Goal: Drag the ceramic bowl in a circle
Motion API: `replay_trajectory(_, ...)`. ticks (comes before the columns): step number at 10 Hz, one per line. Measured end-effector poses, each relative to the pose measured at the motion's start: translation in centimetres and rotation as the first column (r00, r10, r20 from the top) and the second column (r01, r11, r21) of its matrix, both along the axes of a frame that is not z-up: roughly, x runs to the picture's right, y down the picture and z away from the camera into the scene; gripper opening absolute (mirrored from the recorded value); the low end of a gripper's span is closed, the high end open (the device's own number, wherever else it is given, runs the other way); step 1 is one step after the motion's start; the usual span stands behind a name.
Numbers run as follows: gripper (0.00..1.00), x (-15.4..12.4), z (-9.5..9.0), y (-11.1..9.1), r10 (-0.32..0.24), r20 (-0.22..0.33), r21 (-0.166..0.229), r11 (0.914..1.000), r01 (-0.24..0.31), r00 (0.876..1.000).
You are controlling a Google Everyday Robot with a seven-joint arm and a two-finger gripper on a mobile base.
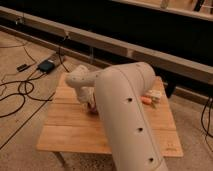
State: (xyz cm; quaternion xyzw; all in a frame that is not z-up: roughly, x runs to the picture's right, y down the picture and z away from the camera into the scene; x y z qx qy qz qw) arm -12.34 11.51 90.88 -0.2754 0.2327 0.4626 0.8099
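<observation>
Maroon ceramic bowl (pixel 93 108) shows only as a sliver mid-frame on the wooden table (pixel 70 135), tucked under the gripper (pixel 90 103). Jaws closed, seemingly on its rim. Mid-drag, I judge. Next move needs a steady curved pull without tipping it.

From where I stand, the robot arm (pixel 125 117) has a smooth shell of cream-white colour with a soft, matte surface. The biggest segment, the one nearest to me, is a thick round tube. Along its side runs a row of dark round spots (pixel 140 130); I cannot tell if they are screws or holes. This tube ends in a rounded joint (pixel 142 75), and from there a thinner segment (pixel 82 80) of the same pale colour goes on, also with a few small dark dots. The pincer (pixel 88 101) is at the end of this thinner part, closed, low over the wooden counter (pixel 70 132) and mostly hidden behind the arm.
</observation>
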Motion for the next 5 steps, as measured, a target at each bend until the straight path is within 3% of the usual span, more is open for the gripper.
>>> replay_trajectory(2,0.0,-3.6,-0.1,-0.3,-0.034,0.051,0.006,0.9994,0.034,0.998)
replay_trajectory(5,0.0,-7.9,-2.2,0.6,-0.079,0.143,0.006,0.9969,0.078,0.987)
